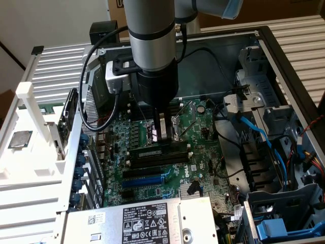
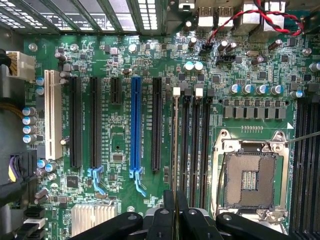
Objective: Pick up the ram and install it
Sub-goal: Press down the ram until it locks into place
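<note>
End effector (image 1: 162, 138) pinches ram (image 1: 149, 152), seemingly down at memory slots (image 2: 192, 145). Open PC case (image 1: 213, 43) mid white slatted surface (image 1: 61, 61); cardboard box (image 1: 284, 10) behind far edge.

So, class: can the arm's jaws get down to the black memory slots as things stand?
Probably yes: the jaws hold the ram just above the memory slots, and nothing crosses between them.

- The hand (image 1: 161, 134) hangs over the middle of the motherboard (image 1: 200, 152), its fingers pinched close on the top edge of the ram (image 1: 152, 152).
- The ram lies along the motherboard's black slots.
- A silver chip (image 1: 19, 139) sits on a white tray (image 1: 35, 173), well off the motherboard toward the exterior view's left.
</note>
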Controlling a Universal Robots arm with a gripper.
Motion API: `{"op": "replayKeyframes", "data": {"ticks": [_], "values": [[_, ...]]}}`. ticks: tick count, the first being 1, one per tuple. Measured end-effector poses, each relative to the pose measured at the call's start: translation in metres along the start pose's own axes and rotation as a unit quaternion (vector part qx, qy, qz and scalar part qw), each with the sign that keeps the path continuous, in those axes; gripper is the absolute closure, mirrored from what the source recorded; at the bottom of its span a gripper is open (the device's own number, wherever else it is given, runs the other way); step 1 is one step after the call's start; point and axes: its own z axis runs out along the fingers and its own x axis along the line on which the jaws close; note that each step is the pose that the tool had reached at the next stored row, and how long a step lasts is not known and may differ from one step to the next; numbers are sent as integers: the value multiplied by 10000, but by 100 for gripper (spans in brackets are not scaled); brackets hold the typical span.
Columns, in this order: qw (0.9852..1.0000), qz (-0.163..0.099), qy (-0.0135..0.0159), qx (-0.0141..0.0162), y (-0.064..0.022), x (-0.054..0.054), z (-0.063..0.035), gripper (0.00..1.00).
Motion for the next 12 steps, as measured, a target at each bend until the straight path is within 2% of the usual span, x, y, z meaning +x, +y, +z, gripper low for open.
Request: {"op": "replayKeyframes", "data": {"ticks": [7, 12], "values": [[10000, 40, 1, 35, 5, -2, 0, 87], [10000, 48, 1, 37, 7, -3, 0, 87]]}}
